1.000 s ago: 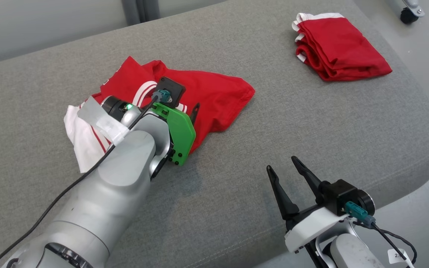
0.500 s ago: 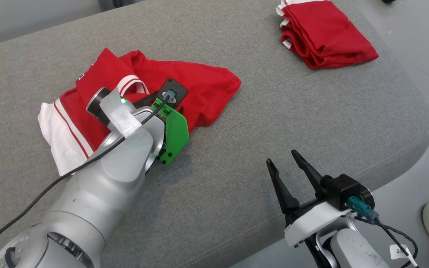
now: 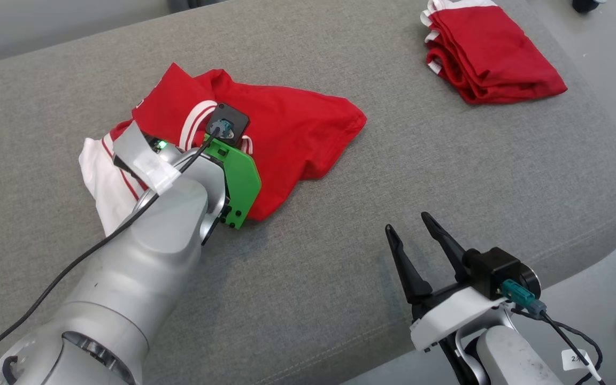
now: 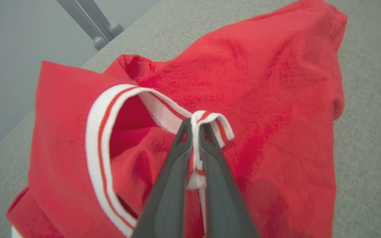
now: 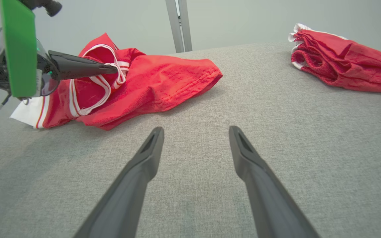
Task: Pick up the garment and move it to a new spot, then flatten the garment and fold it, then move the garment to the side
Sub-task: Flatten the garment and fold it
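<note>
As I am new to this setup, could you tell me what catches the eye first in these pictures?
A crumpled red garment lies mid-left on the grey cushion, its white striped trim pinched by the left gripper. A folded red garment sits at the far right corner.

The crumpled garment (image 3: 297, 128) lies on the left half of the cushion (image 3: 393, 176), reaching toward its middle. The folded garment (image 3: 492, 51) sits at the far right corner, well apart from it. The left gripper (image 4: 195, 124) stands over the crumpled garment's near side (a loop of the collar band (image 4: 94, 132) is pinched between its fingers). The right gripper (image 3: 407, 221) hovers above the cushion's near right edge, apart from both garments.
</note>
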Tool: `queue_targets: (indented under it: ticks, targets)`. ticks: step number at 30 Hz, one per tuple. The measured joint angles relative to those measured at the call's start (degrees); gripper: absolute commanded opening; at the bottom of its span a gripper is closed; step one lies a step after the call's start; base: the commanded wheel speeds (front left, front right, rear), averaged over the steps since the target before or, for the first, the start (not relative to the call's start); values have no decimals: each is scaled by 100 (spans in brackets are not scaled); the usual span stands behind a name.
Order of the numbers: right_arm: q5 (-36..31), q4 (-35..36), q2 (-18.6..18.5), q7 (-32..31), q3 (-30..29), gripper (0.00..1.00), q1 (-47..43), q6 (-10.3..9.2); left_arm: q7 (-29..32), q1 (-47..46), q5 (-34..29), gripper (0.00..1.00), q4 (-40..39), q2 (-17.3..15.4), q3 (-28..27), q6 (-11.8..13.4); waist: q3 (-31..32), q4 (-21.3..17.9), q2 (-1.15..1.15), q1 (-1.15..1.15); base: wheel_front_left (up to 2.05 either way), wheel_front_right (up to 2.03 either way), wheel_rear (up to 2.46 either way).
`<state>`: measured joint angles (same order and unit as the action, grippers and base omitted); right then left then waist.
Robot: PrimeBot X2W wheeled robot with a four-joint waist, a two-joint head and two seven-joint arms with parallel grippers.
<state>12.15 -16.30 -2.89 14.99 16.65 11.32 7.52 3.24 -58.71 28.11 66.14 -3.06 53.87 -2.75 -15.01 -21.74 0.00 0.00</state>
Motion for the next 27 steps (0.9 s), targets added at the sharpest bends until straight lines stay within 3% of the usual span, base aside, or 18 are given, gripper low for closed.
queue_targets:
  ticks: [11, 18, 27]
  targets:
    - [-214, -49, 4, 0, -208, 100, -136, 0, -917, 371, 753, 0, -495, -123, -705, 130, 188, 587, 0, 0, 0, 0, 0]
    - [-303, -115, 7, 0, -204, 100, -281, 0, -1198, 1048, 1381, 0, -1167, -645, -1317, 233, 456, 1056, 0, 0, 0, 0, 0]
    - [-356, -205, 7, 0, -155, 100, -405, 0, -921, 2154, 2181, 0, -2563, -1369, -2008, 588, 897, 1470, 0, 0, 0, 0, 0]
